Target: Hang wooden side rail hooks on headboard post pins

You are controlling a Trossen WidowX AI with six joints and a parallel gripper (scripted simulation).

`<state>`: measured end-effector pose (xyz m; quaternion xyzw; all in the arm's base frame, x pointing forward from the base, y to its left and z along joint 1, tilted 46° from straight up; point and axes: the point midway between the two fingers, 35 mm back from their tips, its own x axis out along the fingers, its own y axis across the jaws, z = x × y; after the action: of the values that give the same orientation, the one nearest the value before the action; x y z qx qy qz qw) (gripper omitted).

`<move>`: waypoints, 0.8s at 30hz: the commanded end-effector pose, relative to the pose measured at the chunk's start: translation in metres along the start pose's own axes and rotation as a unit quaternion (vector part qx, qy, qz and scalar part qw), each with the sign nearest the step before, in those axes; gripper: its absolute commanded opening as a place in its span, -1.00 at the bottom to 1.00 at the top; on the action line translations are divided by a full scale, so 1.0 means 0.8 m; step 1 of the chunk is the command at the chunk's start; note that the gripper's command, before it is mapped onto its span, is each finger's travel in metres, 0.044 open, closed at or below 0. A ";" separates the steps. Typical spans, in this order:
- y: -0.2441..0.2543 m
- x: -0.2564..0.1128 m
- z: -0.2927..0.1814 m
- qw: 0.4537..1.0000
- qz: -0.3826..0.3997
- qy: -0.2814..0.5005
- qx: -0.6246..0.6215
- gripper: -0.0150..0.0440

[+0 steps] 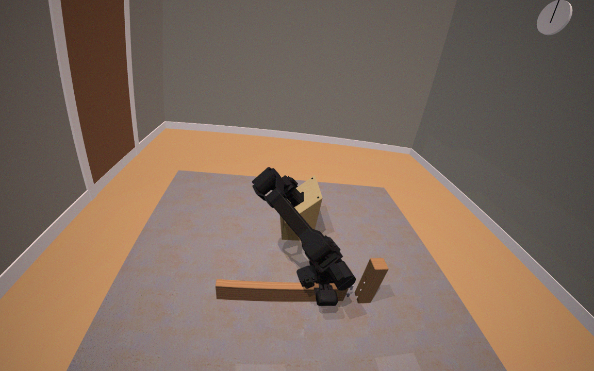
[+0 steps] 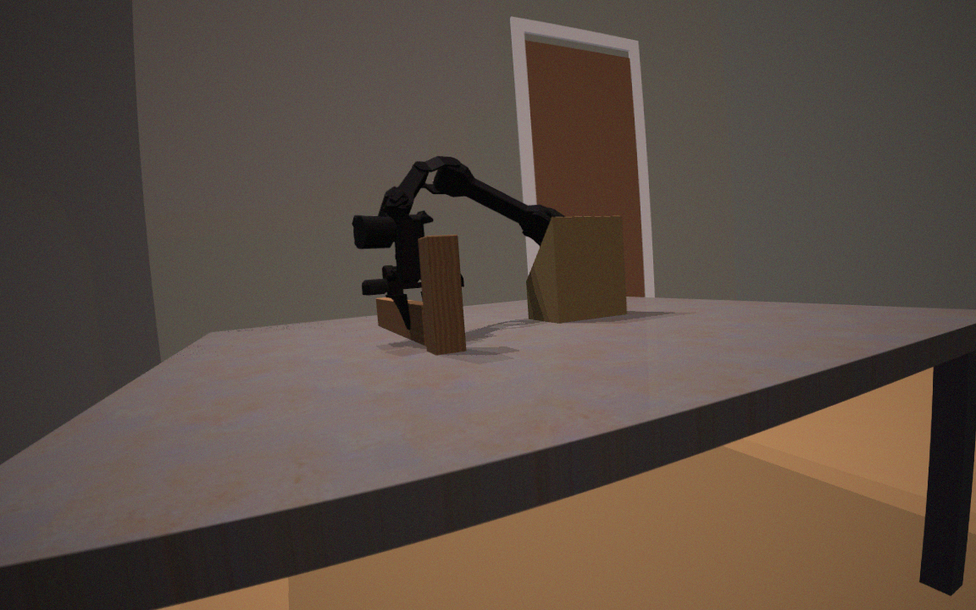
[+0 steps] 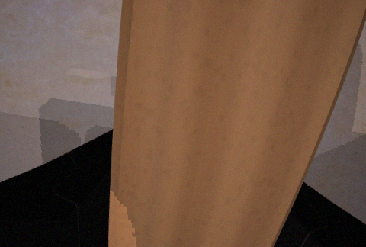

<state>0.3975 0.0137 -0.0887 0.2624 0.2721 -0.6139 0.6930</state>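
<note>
The wooden side rail (image 1: 257,292) (image 2: 393,312) (image 3: 213,87) runs left to right in the top view, its far end appearing to rest on the table. My gripper (image 1: 318,288) (image 2: 414,312) (image 3: 184,139) points down and is shut on the rail near its hook end. The steel hooks (image 1: 349,291) stick out toward the headboard post (image 1: 372,282) (image 2: 442,296), with a small gap before the post. The post stands upright, two pins (image 1: 362,286) showing as light dots on its rail side. How high the hook end stands is hard to tell. The post hides the hooks and one finger in the exterior view.
A tan block (image 1: 309,214) (image 2: 590,268) stands at the back of the grey table (image 1: 174,239) (image 2: 324,424), beside the arm's base. The arm (image 1: 290,216) (image 2: 499,198) reaches forward from it, over the table to the rail.
</note>
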 end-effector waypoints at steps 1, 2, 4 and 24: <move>0.000 -0.004 -0.001 1.000 0.001 0.001 0.003 -0.49; 0.000 -0.004 -0.001 1.000 0.001 0.001 0.003 -0.49; 0.000 -0.004 -0.001 1.000 0.001 0.001 0.003 -0.49; 0.000 -0.008 -0.001 1.000 0.001 0.001 0.003 -0.49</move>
<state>0.3958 0.0135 -0.0875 0.2601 0.2727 -0.6173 0.6906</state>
